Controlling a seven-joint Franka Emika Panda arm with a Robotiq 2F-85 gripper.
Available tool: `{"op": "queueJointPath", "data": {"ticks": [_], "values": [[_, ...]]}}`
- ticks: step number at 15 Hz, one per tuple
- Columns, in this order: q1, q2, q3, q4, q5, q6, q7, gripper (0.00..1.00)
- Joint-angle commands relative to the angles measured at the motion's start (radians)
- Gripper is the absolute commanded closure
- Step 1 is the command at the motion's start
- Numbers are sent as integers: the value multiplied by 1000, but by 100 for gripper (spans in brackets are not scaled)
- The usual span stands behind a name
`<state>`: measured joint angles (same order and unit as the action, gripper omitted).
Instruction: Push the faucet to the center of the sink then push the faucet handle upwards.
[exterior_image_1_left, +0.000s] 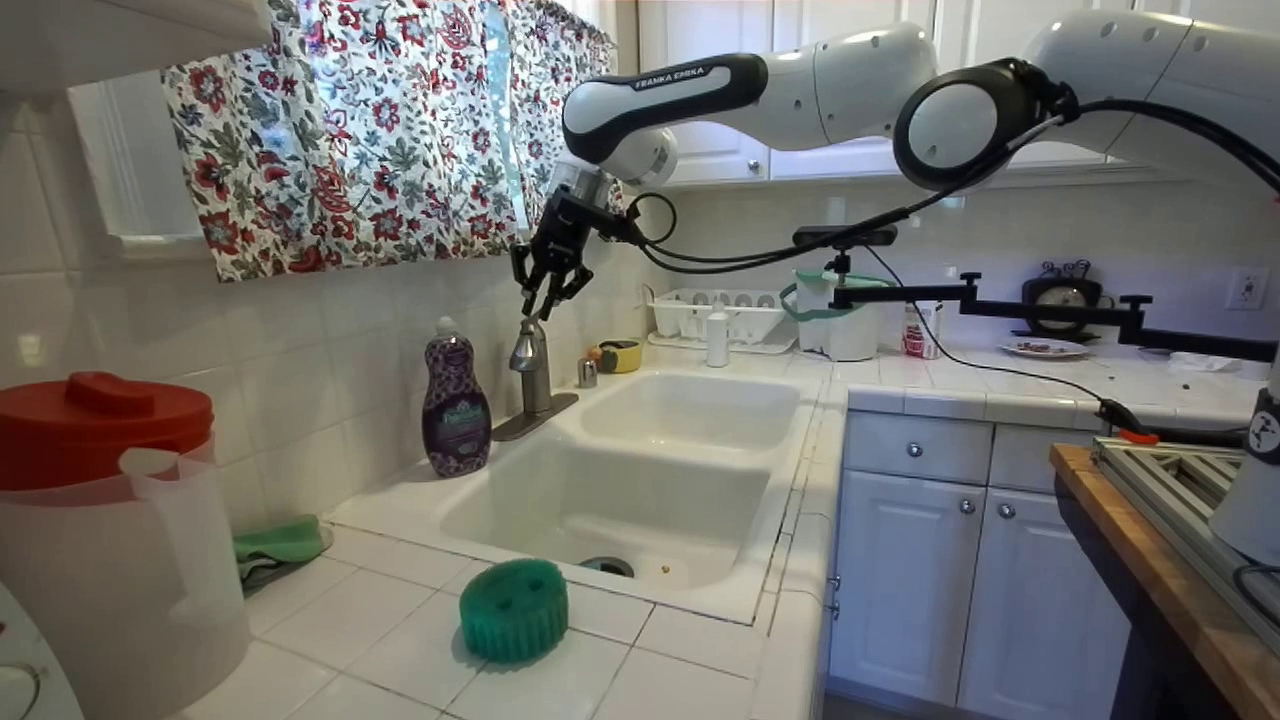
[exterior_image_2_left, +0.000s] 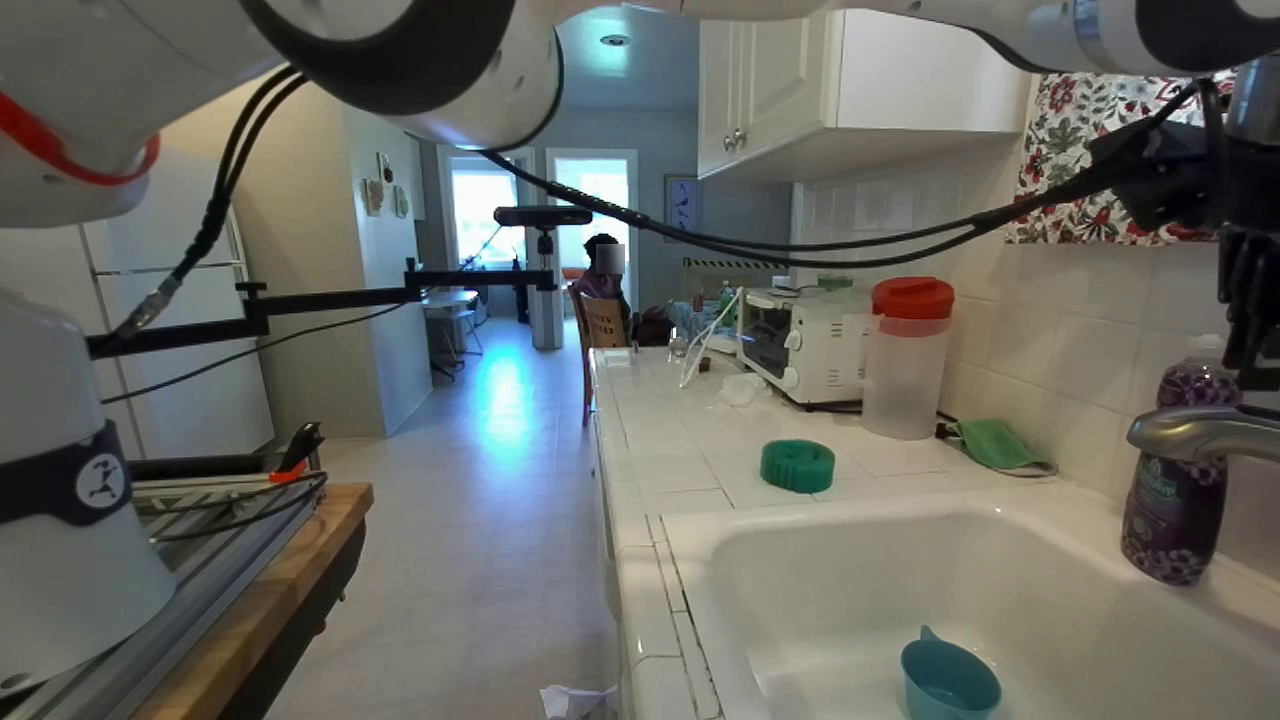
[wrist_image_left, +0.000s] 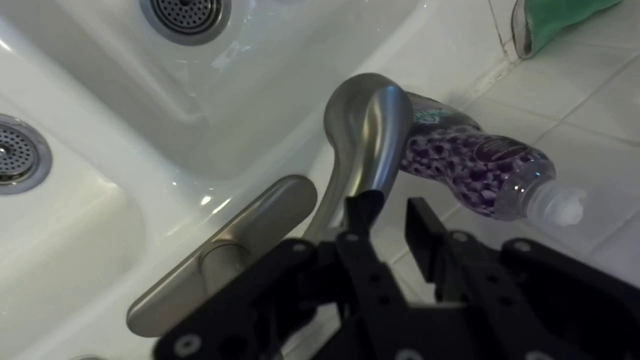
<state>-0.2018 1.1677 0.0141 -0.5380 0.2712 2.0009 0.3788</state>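
Note:
The grey metal faucet (exterior_image_1_left: 535, 375) stands on its base plate behind the white double sink (exterior_image_1_left: 680, 452). Its spout (wrist_image_left: 357, 115) points along the back rim toward the purple bottle, away from the divider (wrist_image_left: 115, 130). A shiny narrow strip along the spout's top may be the handle; I cannot tell its outline. My gripper (wrist_image_left: 392, 210) is partly open, with nothing between its fingers. One finger overlaps the spout's upper side; I cannot tell whether it touches. In an exterior view the fingertips (exterior_image_1_left: 537, 308) are right above the faucet top. The fingers also show above the spout (exterior_image_2_left: 1200, 432).
The purple soap bottle (exterior_image_1_left: 457, 410) stands right beside the spout, against the tiled wall. A blue cup (exterior_image_2_left: 950, 685) lies in the near bowl. A green scrubber (exterior_image_1_left: 515, 610), a red-lidded pitcher (exterior_image_1_left: 120, 540) and a green cloth (exterior_image_1_left: 280, 545) are on the counter. A curtain (exterior_image_1_left: 350, 130) hangs behind.

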Motion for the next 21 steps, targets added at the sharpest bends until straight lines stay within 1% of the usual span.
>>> {"op": "queueJointPath", "data": {"ticks": [1,7,9,11,13,16,18,21], "values": [[-9,29,35,12,22,67,-81,100],[-10,53,89,16,25,142,-215,100],[-11,56,111,16,28,134,-241,100],[-18,57,136,9,40,93,-235,100],[-15,59,122,3,20,58,-190,100],[-11,63,77,5,-12,30,-136,100],[1,57,41,6,-31,36,-68,100],[18,33,-29,-3,-65,28,75,100]]}}
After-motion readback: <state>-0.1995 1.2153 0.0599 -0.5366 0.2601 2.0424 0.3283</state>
